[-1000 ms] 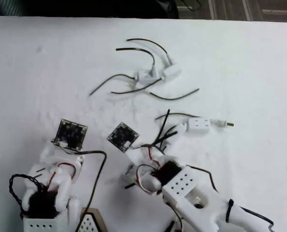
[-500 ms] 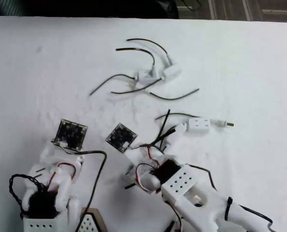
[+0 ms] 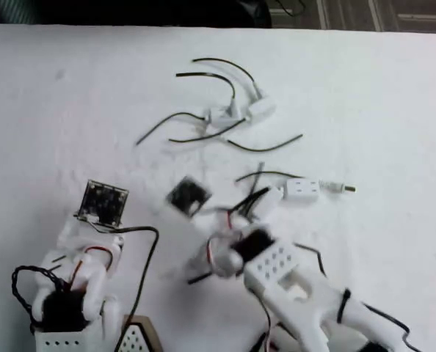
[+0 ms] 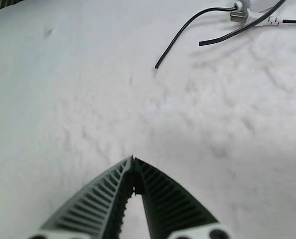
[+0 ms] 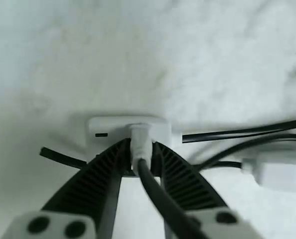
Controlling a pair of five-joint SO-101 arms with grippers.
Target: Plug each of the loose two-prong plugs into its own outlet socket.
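A white outlet block (image 5: 108, 127) lies on the white table, and a white two-prong plug (image 5: 140, 142) with a black cord stands against its face. My right gripper (image 5: 139, 148) is shut on that plug. From above, the right gripper (image 3: 256, 201) sits just left of the outlet block (image 3: 302, 188), which has a small plug (image 3: 341, 188) sticking out of its far end. More white plugs and sockets (image 3: 236, 112) with black cords lie farther back. My left gripper (image 4: 133, 167) is shut on nothing, low over bare table.
Loose black cords (image 3: 266, 147) spread between the two white clusters. Another white piece with a cord (image 5: 277, 172) lies beside the right gripper. Cord ends (image 4: 188, 30) lie far ahead of the left gripper. The left arm (image 3: 78, 271) stands at the front left.
The right arm has pushed away from the table's front, its wrist turning and its camera board shifting back and right. The left arm has barely shifted.
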